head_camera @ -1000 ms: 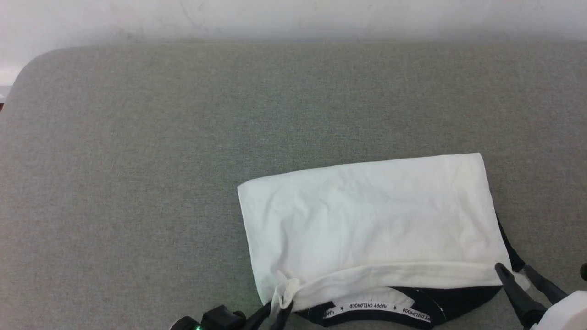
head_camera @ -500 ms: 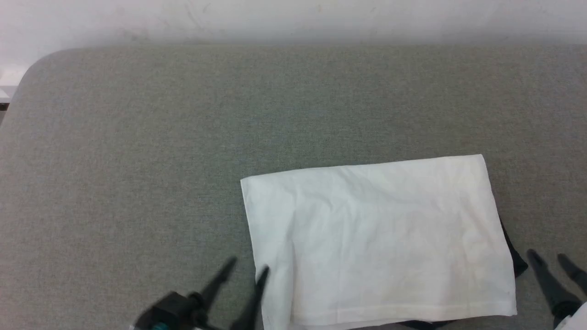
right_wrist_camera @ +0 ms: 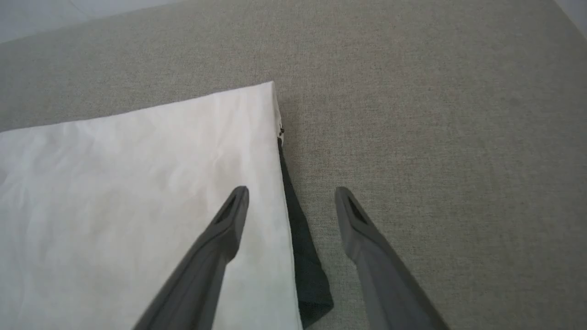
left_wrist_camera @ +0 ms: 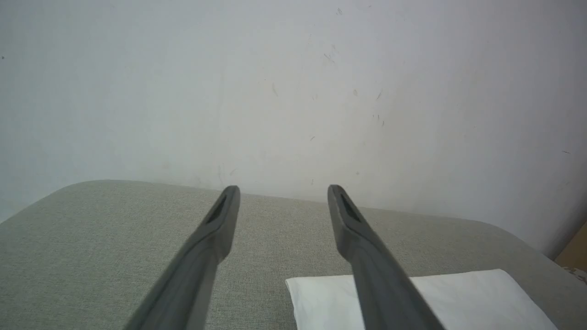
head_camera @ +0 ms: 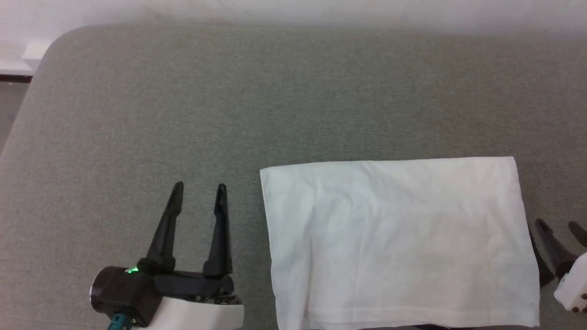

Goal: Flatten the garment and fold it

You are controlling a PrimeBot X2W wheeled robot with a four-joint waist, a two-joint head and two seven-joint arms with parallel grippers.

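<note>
White cotton shirt (head_camera: 399, 238) is lying folded into a rectangle on the grey fabric surface (head_camera: 293, 91), toward my near right and well apart from the far edge by the wall (left_wrist_camera: 293, 68). The top layer is lying flat, with only soft creases showing. A black sleeve (right_wrist_camera: 307, 270) is poking out from under the right edge, so I'm judging that side not quite tidy yet. Nothing is pinning or lifting the cloth. My read is that a fold is down and the shirt is being left to settle on its own.

My left claw (head_camera: 199, 186) is hovering near the shirt's left edge and apart from it. Its fingers are spread wide with nothing between them, and they are pointing away from me toward the wall. Its dark wrist and pale forearm are coming in low from the near edge.

My right claw (head_camera: 557, 223) is sitting just beside the shirt's right edge, also released and empty. In the right wrist view one finger is hanging over the white cloth and the other over bare grey fabric, with the black sleeve showing between them. The tips aren't touching anything.

I'm judging that both arms are flanking the shirt so either side can be reached for tucking the sleeve or taking another fold.
</note>
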